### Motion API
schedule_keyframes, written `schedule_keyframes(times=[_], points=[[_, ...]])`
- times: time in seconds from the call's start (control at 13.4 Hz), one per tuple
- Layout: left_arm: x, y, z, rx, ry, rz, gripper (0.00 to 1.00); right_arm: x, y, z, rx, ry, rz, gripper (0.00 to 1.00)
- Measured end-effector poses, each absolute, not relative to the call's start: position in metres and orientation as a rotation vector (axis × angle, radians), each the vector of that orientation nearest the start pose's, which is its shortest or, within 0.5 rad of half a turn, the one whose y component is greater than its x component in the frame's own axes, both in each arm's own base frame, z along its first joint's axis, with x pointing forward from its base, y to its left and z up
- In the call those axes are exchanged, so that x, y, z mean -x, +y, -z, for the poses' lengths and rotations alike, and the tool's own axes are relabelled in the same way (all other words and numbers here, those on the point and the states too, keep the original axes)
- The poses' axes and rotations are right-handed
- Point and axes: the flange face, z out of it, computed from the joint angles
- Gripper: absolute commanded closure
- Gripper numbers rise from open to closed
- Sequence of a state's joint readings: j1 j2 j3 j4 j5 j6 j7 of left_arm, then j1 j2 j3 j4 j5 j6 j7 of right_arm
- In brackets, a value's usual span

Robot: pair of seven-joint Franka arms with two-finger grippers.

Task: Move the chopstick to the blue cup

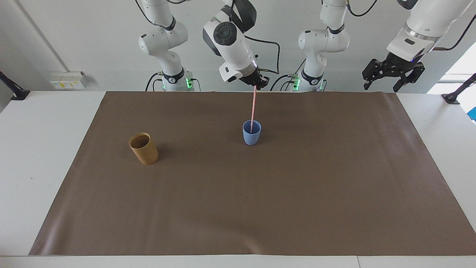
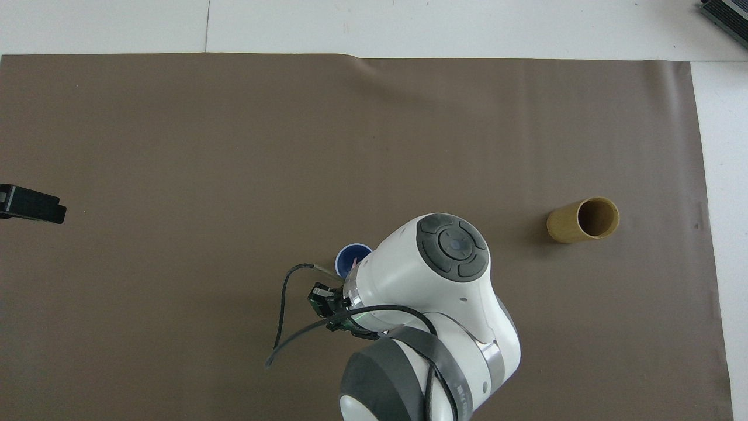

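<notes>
The pale-pink chopstick (image 1: 253, 108) stands almost upright with its lower end inside the light-blue cup (image 1: 251, 137). My right gripper (image 1: 256, 82) is shut on the stick's top end, over the cup. In the overhead view the right arm covers part of the gripper and most of the stick; part of the blue cup (image 2: 349, 255) shows beside the arm. My left gripper (image 1: 382, 86) waits open and empty, raised over the left arm's end of the table; its tip shows at the edge of the overhead view (image 2: 32, 203).
A taller tan-brown cup (image 1: 143, 148) stands empty on the brown mat (image 1: 260, 208) toward the right arm's end, also seen in the overhead view (image 2: 583, 220). White table surface borders the mat on all sides but mine.
</notes>
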State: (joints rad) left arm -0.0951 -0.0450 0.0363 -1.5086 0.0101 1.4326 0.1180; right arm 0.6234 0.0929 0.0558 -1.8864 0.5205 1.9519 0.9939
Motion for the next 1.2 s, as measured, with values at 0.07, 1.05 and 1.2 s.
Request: schedule_keyframes(times=[0.07,1.05,1.2], points=[[-0.525,-0.029,-0.666,3.122,0.275,-0.049,0.00,-0.439,0.392,-0.455,2.693,0.724,-0.535,0.17],[-0.525,-0.030,-0.666,3.121,0.278,-0.049,0.00,-0.529,0.283,-0.497,2.994,0.373,0.009,0.00],[-0.525,-0.032,-0.666,3.121,0.282,-0.048,0.00,-0.543,0.246,-0.511,3.046,0.271,0.081,0.00]])
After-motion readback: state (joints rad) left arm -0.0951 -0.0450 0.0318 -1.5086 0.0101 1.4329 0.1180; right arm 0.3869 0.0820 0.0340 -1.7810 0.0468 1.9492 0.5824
